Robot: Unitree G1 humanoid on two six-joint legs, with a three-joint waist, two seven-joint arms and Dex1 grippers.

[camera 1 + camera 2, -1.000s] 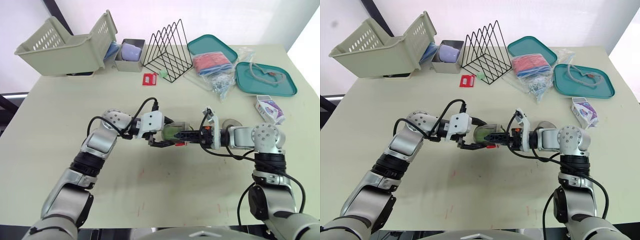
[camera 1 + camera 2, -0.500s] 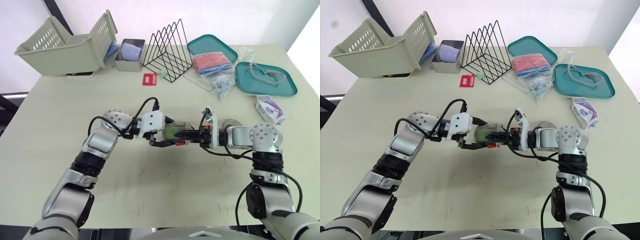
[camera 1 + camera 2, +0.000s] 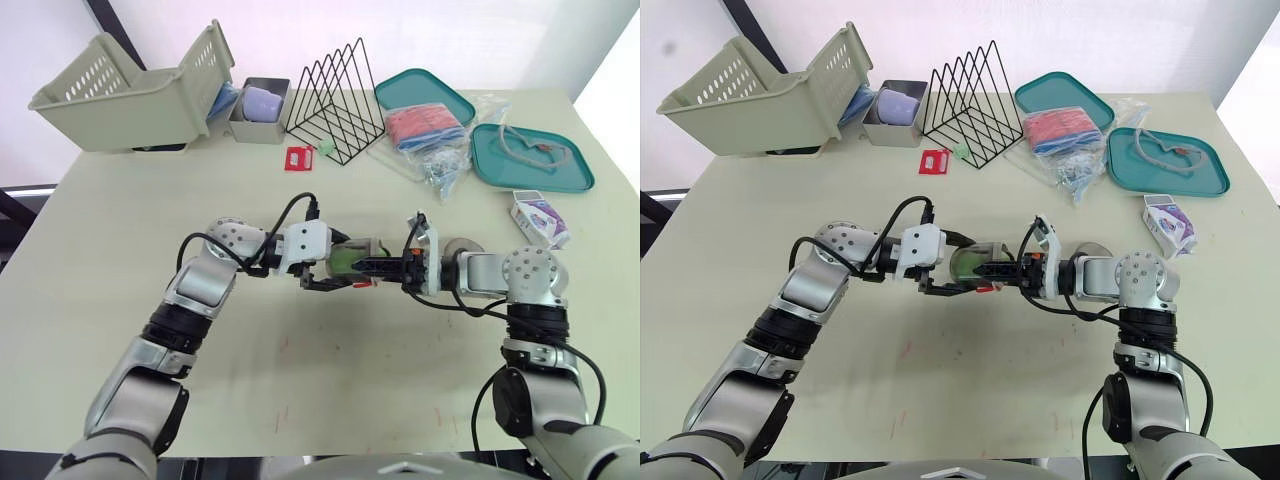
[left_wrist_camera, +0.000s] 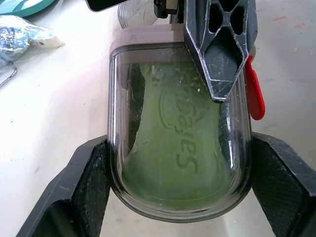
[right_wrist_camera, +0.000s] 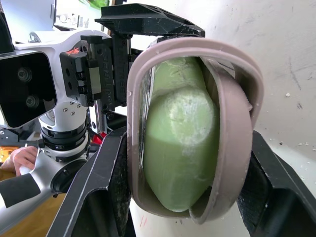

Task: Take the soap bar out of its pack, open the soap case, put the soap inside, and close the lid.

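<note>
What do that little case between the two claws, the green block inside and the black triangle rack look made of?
The soap case: seemingly plastic, a clear glossy lid you see through, on an opaque greyish matte base. The soap bar: green, waxy-looking soap, with lettering pressed into it. The wire rack: thin black rods, probably coated metal.

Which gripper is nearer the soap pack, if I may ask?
Right. Both hold the soap case; the right gripper grips its end facing the soap pack, the left gripper the far end.
</note>
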